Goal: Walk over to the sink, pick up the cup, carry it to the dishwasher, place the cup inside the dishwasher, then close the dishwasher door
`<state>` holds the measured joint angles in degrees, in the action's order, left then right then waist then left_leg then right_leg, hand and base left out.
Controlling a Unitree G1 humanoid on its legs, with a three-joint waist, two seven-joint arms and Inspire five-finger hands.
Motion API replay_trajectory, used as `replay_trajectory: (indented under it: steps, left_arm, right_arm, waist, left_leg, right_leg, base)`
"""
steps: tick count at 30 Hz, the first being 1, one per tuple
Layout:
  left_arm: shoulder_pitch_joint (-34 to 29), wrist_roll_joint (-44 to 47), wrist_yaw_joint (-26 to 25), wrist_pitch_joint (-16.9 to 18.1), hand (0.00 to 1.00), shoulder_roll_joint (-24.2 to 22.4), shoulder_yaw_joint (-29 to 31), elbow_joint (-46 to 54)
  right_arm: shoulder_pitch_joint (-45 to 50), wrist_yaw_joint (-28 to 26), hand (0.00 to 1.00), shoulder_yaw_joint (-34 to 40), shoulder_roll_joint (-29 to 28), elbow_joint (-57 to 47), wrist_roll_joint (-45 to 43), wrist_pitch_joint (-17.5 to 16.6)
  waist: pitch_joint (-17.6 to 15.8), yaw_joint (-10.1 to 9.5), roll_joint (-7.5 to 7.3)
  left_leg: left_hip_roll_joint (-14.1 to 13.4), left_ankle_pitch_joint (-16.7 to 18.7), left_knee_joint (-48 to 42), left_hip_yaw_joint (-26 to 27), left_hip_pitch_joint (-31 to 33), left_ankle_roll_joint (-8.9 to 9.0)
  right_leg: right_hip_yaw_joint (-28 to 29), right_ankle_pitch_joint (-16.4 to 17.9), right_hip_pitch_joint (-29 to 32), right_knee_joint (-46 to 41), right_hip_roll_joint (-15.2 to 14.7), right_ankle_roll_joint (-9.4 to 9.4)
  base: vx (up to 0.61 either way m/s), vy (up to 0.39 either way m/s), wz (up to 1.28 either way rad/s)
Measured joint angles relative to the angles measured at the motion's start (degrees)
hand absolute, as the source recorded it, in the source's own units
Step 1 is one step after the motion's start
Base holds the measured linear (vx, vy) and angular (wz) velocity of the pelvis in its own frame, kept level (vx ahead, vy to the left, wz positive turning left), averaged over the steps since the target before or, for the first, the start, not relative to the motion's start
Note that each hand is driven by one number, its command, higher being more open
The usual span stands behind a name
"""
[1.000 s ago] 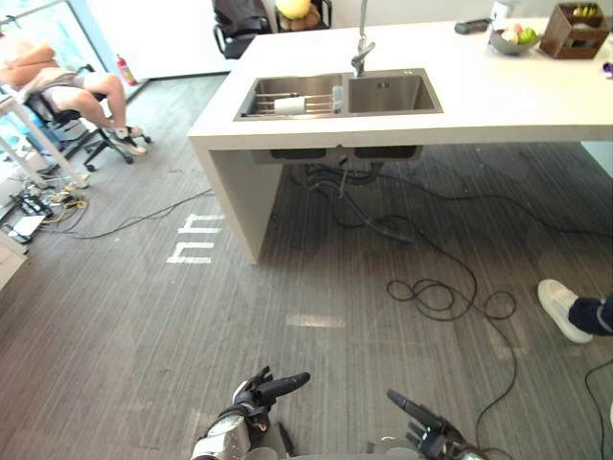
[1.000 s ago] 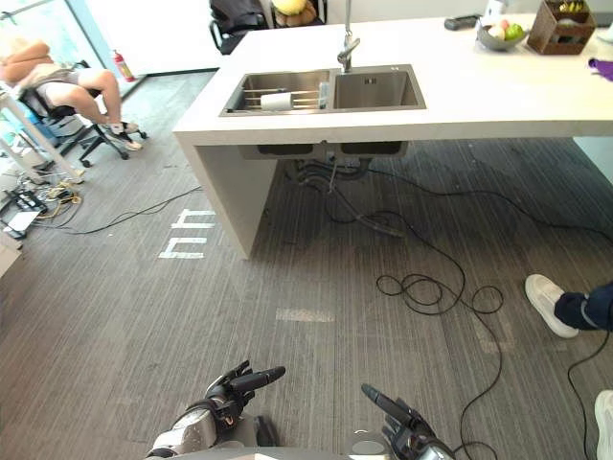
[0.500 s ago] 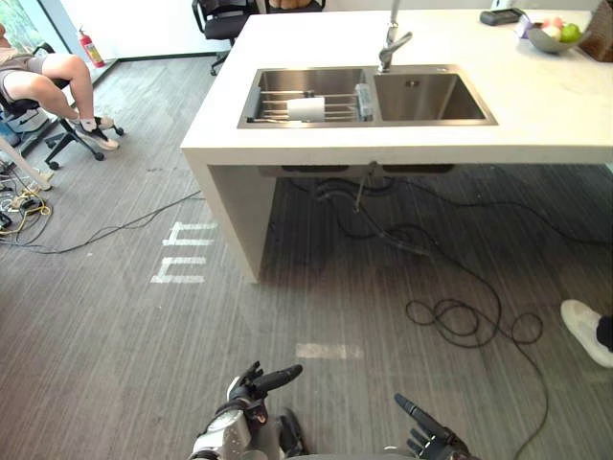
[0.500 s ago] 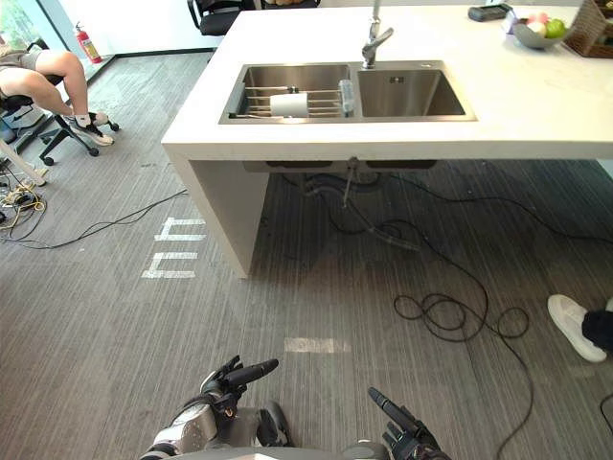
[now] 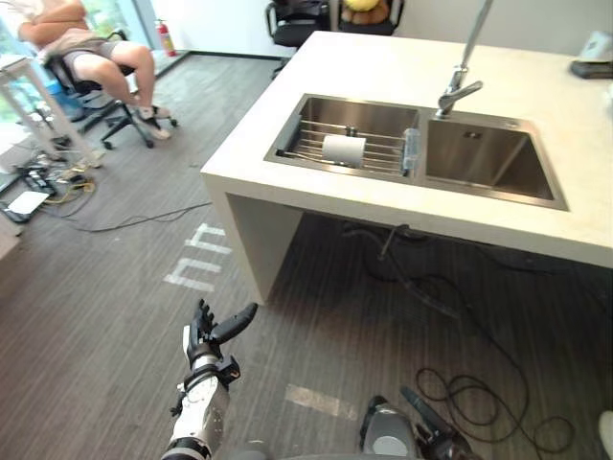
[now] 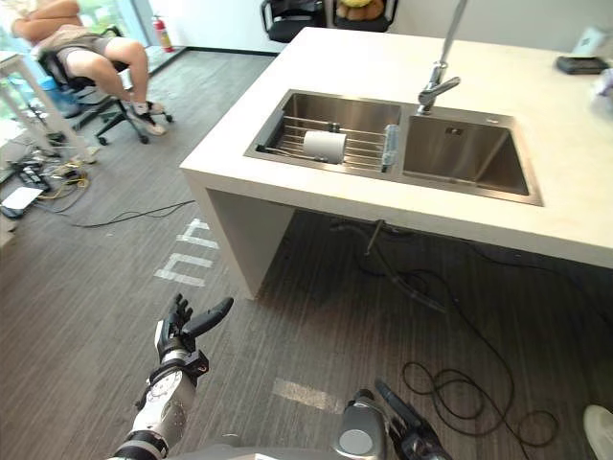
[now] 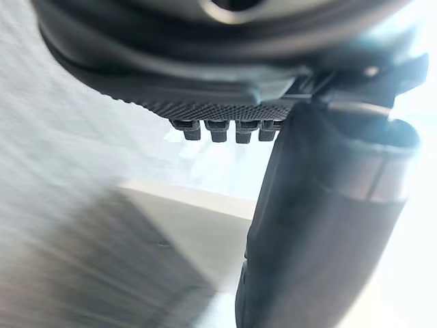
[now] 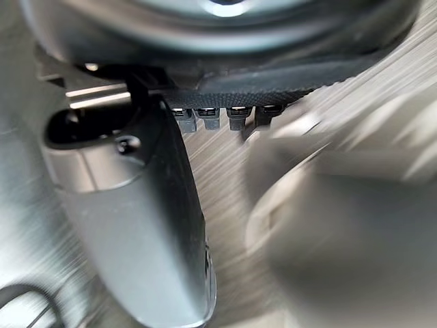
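Desk: you'll find the white desk (image 5: 383,67) across the upper right of the frame.
Sink: the sink (image 5: 479,163) is set in the desk, with a wire rack (image 5: 383,151) over its left basin.
Person: a person (image 5: 72,38) sits at the upper left.
Left robot hand: the left robot hand (image 5: 206,337) is at the lower left, fingers straight, released.
Right robot hand: the right robot hand (image 6: 397,426) is at the bottom edge, released, empty.
Cup: your cup (image 5: 343,150) lies on its side on the rack.

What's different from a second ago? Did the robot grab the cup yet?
The whole view shifted and the sink looks nearer: the camera moved, not the things. Nothing was grabbed. The cup lies on the rack as before; left hand and right hand stay open, empty.
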<state>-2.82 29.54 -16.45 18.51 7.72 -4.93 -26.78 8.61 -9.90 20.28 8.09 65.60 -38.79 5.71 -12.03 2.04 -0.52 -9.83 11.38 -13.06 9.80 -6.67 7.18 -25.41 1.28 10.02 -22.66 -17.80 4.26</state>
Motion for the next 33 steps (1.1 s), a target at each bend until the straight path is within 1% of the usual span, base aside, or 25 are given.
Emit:
replay_trajectory:
  steps: [1, 3, 4, 7, 8, 9, 10, 11, 12, 13, 14, 15, 16, 17, 18, 19, 20, 21, 22, 23, 24, 25, 29, 31, 33]
  left_arm:
    - [-0.16, -0.64, -0.94, 0.91, 1.0, -0.63, -0.55, 2.42]
    - [-0.02, -2.41, -2.65, 0.99, 1.0, -1.17, -2.51, 5.58]
    - [0.13, -3.63, -3.55, 1.24, 1.0, -1.34, -3.59, 7.34]
    - [0.14, -5.23, -5.76, 2.07, 1.0, -1.88, -3.79, 10.79]
    - [0.13, -6.55, -6.84, 2.27, 1.0, -1.82, -3.16, 12.82]
    - [0.11, -7.28, -7.62, 2.57, 1.0, -1.79, -2.69, 14.5]
    - [0.09, -7.52, -8.11, 2.56, 1.0, -1.93, -2.51, 15.73]
    - [0.04, -7.94, -8.65, 2.58, 1.0, -1.83, -1.67, 18.24]
    - [0.29, -8.3, -8.65, 2.6, 1.0, -1.5, -1.33, 21.04]
    - [0.28, -8.3, -8.61, 2.58, 1.0, -1.49, -1.38, 22.4]
    - [0.38, -8.31, -7.96, 2.56, 1.0, -1.57, -1.77, 25.07]
    - [0.52, -8.25, -6.23, 2.55, 1.0, -1.49, -2.45, 28.01]
    - [0.62, -8.26, -4.87, 2.56, 1.0, -1.33, -2.71, 29.65]
    - [0.99, -8.25, -2.27, 2.61, 1.0, -0.1, -3.48, 33.18]
    - [1.19, -8.27, -1.26, 2.66, 1.0, 0.78, -3.92, 35.12]
    - [1.82, -8.26, 0.51, 2.96, 1.0, 2.0, -4.46, 38.78]
    - [2.38, -8.16, 2.39, 3.27, 1.0, 1.81, -4.64, 41.62]
    - [2.45, -7.95, 3.13, 3.6, 1.0, 1.81, -4.44, 42.74]
    - [4.46, -6.78, 4.59, 3.61, 1.0, 3.33, -4.3, 42.91]
    - [6.95, -5.64, 5.45, 3.23, 1.0, 4.08, -3.89, 42.89]
    - [7.67, -4.92, 5.55, 2.89, 1.0, 4.48, -3.85, 42.87]
    - [10.01, -1.27, 8.36, -3.99, 1.0, 7.08, -9.2, 46.68]
    - [10.01, -1.27, 8.35, -3.99, 1.0, 7.08, -9.2, 46.67]
    - [10.04, -1.16, 8.13, -4.05, 1.0, 7.07, -9.2, 46.52]
    - [11.09, 0.13, 7.84, -5.45, 1.0, 7.02, -9.2, 44.94]
  right_arm:
    - [0.88, -0.75, 1.0, 0.53, -0.42, -0.74, -1.41, -0.08]
    - [1.79, -1.28, 1.0, 0.07, -0.3, -1.97, -1.64, 0.7]
    - [2.56, -1.47, 1.0, -0.53, -0.19, -2.86, -1.66, 1.64]
    - [5.17, -3.48, 1.0, -1.92, -0.74, -6.19, -2.91, 4.25]
    - [5.5, -3.55, 1.0, -2.81, -0.62, -7.53, -2.97, 4.79]
    - [5.64, -3.54, 1.0, -3.56, -0.19, -8.01, -3.06, 5.19]
    - [5.69, -3.52, 1.0, -3.98, 0.11, -8.02, -3.28, 5.63]
    - [6.0, -3.48, 1.0, -5.13, 0.96, -8.16, -3.99, 6.67]
    - [6.1, -3.45, 1.0, -5.21, 1.32, -8.08, -4.03, 7.23]
    - [6.3, -3.45, 1.0, -5.36, 1.65, -7.97, -4.02, 7.61]
    - [6.9, -3.51, 1.0, -5.45, 2.23, -8.28, -3.97, 8.11]
    - [7.14, -3.5, 1.0, -5.6, 2.68, -7.84, -3.74, 8.65]
    - [7.27, -3.55, 1.0, -5.87, 3.17, -7.53, -3.68, 9.02]
    - [7.24, -4.05, 1.0, -6.25, 3.94, -6.55, -3.02, 9.81]
    - [7.02, -4.29, 1.0, -6.48, 4.23, -6.07, -2.51, 10.21]
    - [7.08, -4.61, 1.0, -7.13, 4.87, -5.36, -2.12, 10.61]
    - [7.62, -4.66, 1.0, -7.17, 6.63, -5.41, -1.99, 11.22]
    - [7.34, -4.52, 1.0, -7.1, 7.89, -5.06, -1.9, 11.13]
    - [6.99, -4.12, 1.0, -7.46, 6.96, -4.92, -1.72, 11.02]
    - [5.91, -3.07, 1.0, -7.94, 5.76, -5.4, -1.49, 10.53]
    - [5.25, -2.7, 1.0, -8.31, 5.82, -5.27, -1.59, 10.43]
    - [7.67, -0.22, 1.0, -13.43, 6.54, -5.05, -2.71, 10.31]
    - [7.69, -0.21, 1.0, -13.43, 6.54, -5.04, -2.71, 10.31]
    - [7.7, -0.22, 1.0, -13.42, 6.53, -5.01, -2.66, 10.23]
    - [7.7, -0.28, 1.0, -13.34, 6.36, -4.42, -2.65, 9.31]
  waist:
    - [0.07, 0.04, 0.06]
    - [0.85, 0.19, 0.37]
    - [1.2, 0.24, 0.23]
    - [2.29, 0.56, 0.56]
    - [2.47, 0.69, 0.7]
    - [2.67, 0.63, 1.08]
    - [2.9, 0.62, 1.03]
    - [3.58, 0.41, 1.29]
    - [3.68, 0.55, 1.34]
    - [3.45, 0.51, 1.81]
    - [2.61, 0.43, 2.03]
    - [2.29, 0.26, 1.52]
    - [2.21, 0.27, 1.46]
    - [2.11, 0.17, 1.3]
    - [2.12, -0.23, 1.32]
    - [2.23, -0.86, 1.64]
    - [2.76, -1.43, 4.18]
    - [2.97, -1.49, 5.81]
    - [3.38, -0.58, 4.37]
    - [2.65, -0.85, 3.14]
    - [2.46, -0.93, 2.97]
    - [8.93, 0.54, 3.31]
    - [8.91, 0.64, 3.27]
    - [8.81, 0.62, 2.99]
    - [8.83, 0.63, 2.82]
  left_leg:
    - [-0.45, -0.3, 1.35, -0.92, -0.75, 0.64]
    - [-0.62, -0.9, 3.53, -1.59, -1.52, 0.08]
    - [-0.69, -0.97, 4.39, -1.56, -1.82, -0.01]
    - [-1.24, -0.24, 5.2, -0.97, -2.07, -0.43]
    - [-1.64, 0.83, 4.74, -0.38, -2.08, -0.94]
    - [-2.1, 2.05, 3.79, 0.26, -2.05, -2.23]
    - [-2.19, 3.26, 2.71, 0.54, -1.91, -4.38]
    - [-2.93, 4.77, -1.47, 1.15, -1.52, -7.94]
    - [-4.78, 4.06, -11.91, 1.6, 2.26, -8.55]
    - [-5.8, 2.79, -18.0, 1.39, 4.62, -9.43]
    - [-7.32, -2.16, -29.78, 0.35, 9.59, -9.79]
    - [-5.51, 3.7, -31.04, 0.34, 12.13, -5.26]
    - [-4.14, 5.06, -29.6, 0.41, 13.56, -4.82]
    - [-1.63, 4.83, -24.1, 1.15, 16.58, -4.32]
    - [-0.65, 3.97, -20.08, 1.51, 17.87, -3.42]
    - [1.17, -2.02, -9.46, 2.04, 18.93, -2.67]
    - [0.77, -19.03, -2.24, 1.6, 19.51, -2.95]
    - [-0.01, -21.78, -3.55, 3.01, 19.38, -6.71]
    - [0.41, -18.43, -4.36, 4.08, 18.76, -6.71]
    - [1.09, -18.37, -4.38, 4.86, 18.82, -6.65]
    - [1.24, -18.29, -4.27, 5.39, 18.86, -6.53]
    - [1.75, -20.3, 9.13, 9.63, 11.81, -5.23]
    - [1.66, -20.3, 9.34, 9.86, 11.56, -5.22]
    - [1.61, -20.41, 10.09, 10.38, 10.95, -5.05]
    - [1.8, -20.71, 11.77, 11.07, 9.81, -4.82]
  right_leg:
    - [-0.57, 0.77, -0.5, -0.17, 0.74, -0.39]
    - [-0.8, 1.17, -0.99, 0.96, 1.83, -0.92]
    - [-0.84, 1.24, -0.97, 1.17, 2.1, -1.02]
    - [-0.82, 1.61, -0.74, 1.45, 3.07, -1.0]
    - [0.0, 2.23, -0.25, 1.02, 3.74, -1.05]
    - [0.73, 3.23, 0.34, -0.01, 4.13, -1.21]
    - [1.12, 3.89, 0.71, -0.99, 4.16, -1.38]
    - [1.53, 5.74, 0.53, -1.98, 4.6, -1.43]
    - [1.26, 6.81, -1.18, -1.67, 5.2, -1.27]
    - [1.05, 6.85, -3.02, -0.36, 5.76, -1.36]
    - [0.55, 6.69, -7.56, 3.12, 5.79, -1.26]
    - [0.28, 6.71, -11.46, 5.96, 4.56, -1.12]
    - [0.23, 6.72, -13.17, 7.41, 4.15, -1.12]
    - [0.18, 6.69, -16.04, 9.83, 3.46, -1.06]
    - [0.09, 6.58, -17.03, 10.52, 3.09, -0.66]
    - [0.34, 6.71, -18.41, 10.43, 3.26, 2.19]
    - [1.89, 8.25, -19.69, 9.63, 4.9, 4.7]
    - [3.01, 9.5, -20.5, 8.83, 5.73, 5.49]
    - [4.7, 11.11, -20.51, 7.64, 4.62, 5.37]
    - [6.57, 11.61, -19.51, 7.35, 3.77, 5.34]
    - [7.36, 11.87, -19.09, 7.57, 3.74, 4.85]
    - [9.86, 9.07, -20.89, 14.61, 5.41, 5.89]
    - [10.11, 9.08, -20.89, 14.65, 5.42, 5.88]
    - [10.64, 9.06, -20.9, 14.76, 5.43, 5.85]
    - [11.16, 9.1, -20.91, 14.86, 5.38, 5.78]
  base:
    - [0.12, -0.195, 0.14]
    - [0.1, -0.101, 0.03]
    - [0.09, -0.012, -0.03]
    - [0.12, 0.017, -0.08]
    - [0.19, 0.031, -0.24]
    - [0.13, 0.02, -0.25]
    - [0.22, 0.0, -0.26]
    - [0.26, -0.026, -0.16]
    - [0.3, -0.051, -0.1]
    - [0.28, -0.063, 0.09]
    - [0.29, -0.027, 0.21]
    - [0.31, 0.004, 0.28]
    - [0.36, 0.06, 0.26]
    - [0.3, 0.067, 0.12]
    - [0.37, 0.111, -0.08]
    - [0.32, 0.142, -0.38]
    - [0.34, 0.179, -0.55]
    - [0.35, 0.216, -0.36]
    - [0.29, 0.172, -0.27]
    - [0.23, 0.12, -0.16]
    - [0.1, 0.033, -0.22]
    - [0.02, 0.008, -0.09]
    - [0.0, 0.0, -0.02]
    - [0.0, -0.003, -0.15]
    - [-0.01, -0.01, -0.15]
